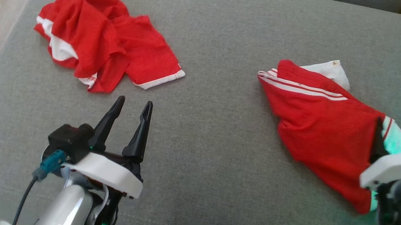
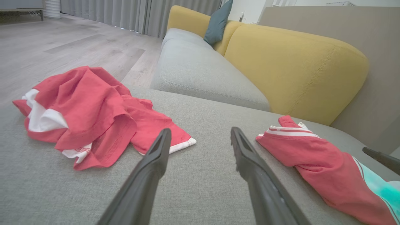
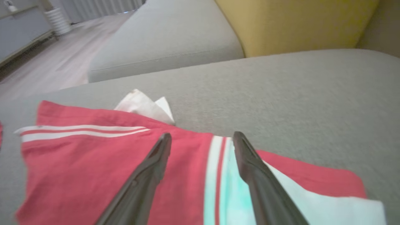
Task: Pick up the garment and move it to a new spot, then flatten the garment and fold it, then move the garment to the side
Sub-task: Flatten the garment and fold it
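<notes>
L hand spread, nothing btwn fingers, above grey cushion. It pointed at crumpled red garment (white trim showing), which lay just beyond the fingertips at cushion's far left. R hand also spread, fingers over right end of striped red garment on cushion's right side. Contact w/ cloth: cannot tell. Garments well apart.

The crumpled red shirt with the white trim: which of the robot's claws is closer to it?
Left. The left gripper sits open just short of the crumpled shirt, fingertips pointing at it. The right gripper is far across the cushion, open over the striped red garment.
</notes>
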`<state>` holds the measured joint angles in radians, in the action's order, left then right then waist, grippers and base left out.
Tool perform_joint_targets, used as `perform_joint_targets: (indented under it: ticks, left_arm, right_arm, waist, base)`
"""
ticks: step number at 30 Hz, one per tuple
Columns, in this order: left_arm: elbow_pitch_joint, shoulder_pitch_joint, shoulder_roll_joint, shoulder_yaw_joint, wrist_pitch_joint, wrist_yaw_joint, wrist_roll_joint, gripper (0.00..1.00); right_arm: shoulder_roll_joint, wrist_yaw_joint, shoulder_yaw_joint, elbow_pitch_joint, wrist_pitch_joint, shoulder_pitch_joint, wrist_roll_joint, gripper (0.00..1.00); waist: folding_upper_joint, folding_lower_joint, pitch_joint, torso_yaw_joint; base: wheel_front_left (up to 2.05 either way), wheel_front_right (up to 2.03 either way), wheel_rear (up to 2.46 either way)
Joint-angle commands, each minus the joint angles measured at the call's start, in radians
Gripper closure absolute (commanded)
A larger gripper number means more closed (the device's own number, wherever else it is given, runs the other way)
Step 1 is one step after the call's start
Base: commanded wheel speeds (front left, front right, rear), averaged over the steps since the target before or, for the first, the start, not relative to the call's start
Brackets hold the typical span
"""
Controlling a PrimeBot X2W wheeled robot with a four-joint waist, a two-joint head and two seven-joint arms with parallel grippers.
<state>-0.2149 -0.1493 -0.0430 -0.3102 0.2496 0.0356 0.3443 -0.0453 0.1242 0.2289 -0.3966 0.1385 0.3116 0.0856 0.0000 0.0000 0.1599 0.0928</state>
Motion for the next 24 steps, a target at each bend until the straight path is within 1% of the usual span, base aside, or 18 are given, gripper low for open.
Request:
perform_joint_targets:
  ticks: [1, 4, 11, 17, 22, 23, 24]
  left_arm:
    - [0.030, -0.043, -0.007, 0.028, 0.012, 0.003, 0.000, 0.00]
    - [0.030, -0.047, -0.007, 0.029, 0.012, 0.004, -0.001, 0.00]
    - [0.031, -0.054, -0.007, 0.027, 0.012, 0.007, -0.004, 0.00]
    - [0.029, -0.064, -0.007, 0.023, 0.012, 0.010, -0.006, 0.00]
    - [0.026, -0.074, -0.007, 0.023, 0.012, 0.011, -0.005, 0.00]
    - [0.025, -0.075, -0.007, 0.023, 0.012, 0.012, -0.005, 0.00]
    - [0.024, -0.076, -0.007, 0.023, 0.012, 0.012, -0.005, 0.00]
  right_arm:
    - [-0.005, 0.007, 0.029, 0.007, 0.011, 0.063, -0.016, 0.00]
    - [-0.005, 0.007, 0.077, -0.034, 0.015, 0.092, -0.023, 0.00]
    - [-0.005, 0.007, 0.106, -0.136, 0.000, 0.147, 0.013, 0.00]
    - [-0.005, 0.007, 0.110, -0.222, -0.027, 0.193, 0.010, 0.00]
    - [-0.005, 0.007, 0.103, -0.269, -0.046, 0.216, 0.011, 0.00]
    - [-0.005, 0.007, 0.102, -0.277, -0.049, 0.219, 0.012, 0.02]
    - [-0.005, 0.007, 0.100, -0.284, -0.053, 0.222, 0.013, 0.50]
  waist:
    - [0.0000, 0.0000, 0.008, 0.010]
    - [0.0000, 0.0000, 0.017, 0.016]
    - [0.0000, 0.0000, 0.038, 0.021]
    - [0.0000, 0.0000, 0.055, 0.022]
    - [0.0000, 0.0000, 0.064, 0.024]
    - [0.0000, 0.0000, 0.065, 0.024]
    - [0.0000, 0.0000, 0.065, 0.024]
  base:
    - [0.00, 0.00, 0.00]
    - [0.00, 0.00, 0.00]
    - [0.00, 0.00, 0.00]
    - [0.00, 0.00, 0.00]
    - [0.00, 0.00, 0.00]
    - [0.00, 0.00, 0.00]
    - [0.00, 0.00, 0.00]
